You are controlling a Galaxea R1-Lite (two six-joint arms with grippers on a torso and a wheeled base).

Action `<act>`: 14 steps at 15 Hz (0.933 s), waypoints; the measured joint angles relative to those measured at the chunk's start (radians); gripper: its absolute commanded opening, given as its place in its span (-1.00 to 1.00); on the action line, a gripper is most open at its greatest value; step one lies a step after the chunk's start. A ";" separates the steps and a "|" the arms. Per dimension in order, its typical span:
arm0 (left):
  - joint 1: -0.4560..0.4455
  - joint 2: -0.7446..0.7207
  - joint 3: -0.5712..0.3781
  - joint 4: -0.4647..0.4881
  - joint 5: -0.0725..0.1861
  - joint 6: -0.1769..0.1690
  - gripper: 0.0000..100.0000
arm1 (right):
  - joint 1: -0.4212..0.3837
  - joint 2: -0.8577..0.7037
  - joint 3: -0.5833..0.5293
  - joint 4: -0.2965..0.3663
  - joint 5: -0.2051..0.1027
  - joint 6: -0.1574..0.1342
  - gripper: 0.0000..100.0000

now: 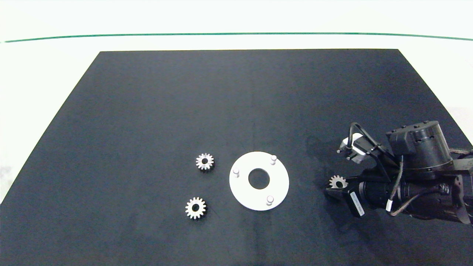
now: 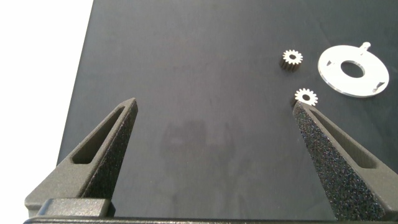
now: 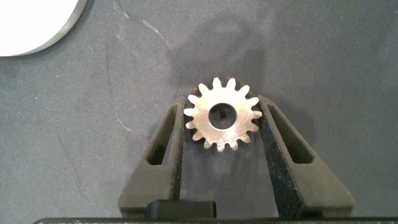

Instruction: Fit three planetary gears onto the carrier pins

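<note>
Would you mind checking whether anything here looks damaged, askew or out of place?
Nothing stands out. The white disc lies flat with three bare pins; two gears lie flat beside it, and the right gripper grips the third gear.

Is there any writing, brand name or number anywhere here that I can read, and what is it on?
No text here can be read.
Two small white labels on the right gripper's arm: print too small to read.
The gears, white disc, pins and black mat: no markings visible.
</note>
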 measured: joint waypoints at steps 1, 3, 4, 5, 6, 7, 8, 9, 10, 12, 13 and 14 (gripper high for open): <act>0.000 0.000 0.000 0.000 0.000 0.000 1.00 | 0.000 0.000 0.000 0.000 -0.001 0.000 -0.32; -0.001 0.000 0.000 0.000 0.000 0.000 1.00 | -0.001 0.000 0.001 0.001 -0.002 0.000 -0.41; -0.001 0.000 0.000 0.001 -0.001 0.000 1.00 | -0.001 0.000 0.002 0.001 -0.004 -0.001 -0.44; -0.001 0.000 0.001 0.001 -0.001 0.000 1.00 | -0.001 0.000 0.002 0.003 -0.006 -0.004 -0.50; -0.001 0.000 0.004 0.002 -0.001 0.000 1.00 | -0.001 0.000 0.002 0.007 -0.006 -0.007 -0.53; -0.001 0.000 0.007 0.001 -0.003 0.000 1.00 | -0.001 0.000 0.002 0.009 -0.006 -0.007 -0.56; 0.000 0.000 0.009 0.002 -0.004 0.000 1.00 | 0.000 0.000 0.002 0.008 -0.006 -0.007 -0.62; 0.000 -0.001 0.009 0.002 -0.004 0.000 1.00 | 0.000 -0.001 0.002 0.007 -0.006 -0.007 -0.65; 0.000 -0.001 0.008 0.002 -0.004 0.000 1.00 | 0.001 -0.004 0.001 0.008 -0.006 -0.007 -0.68; 0.000 -0.001 0.008 0.002 -0.004 0.000 1.00 | 0.003 -0.019 0.001 0.013 -0.007 -0.007 -0.68; 0.000 -0.001 0.010 0.002 -0.004 0.000 1.00 | 0.009 -0.031 0.001 0.014 -0.008 -0.008 -0.68; 0.000 -0.001 0.011 0.001 -0.004 0.000 1.00 | 0.018 -0.046 0.001 0.017 -0.009 -0.010 -0.68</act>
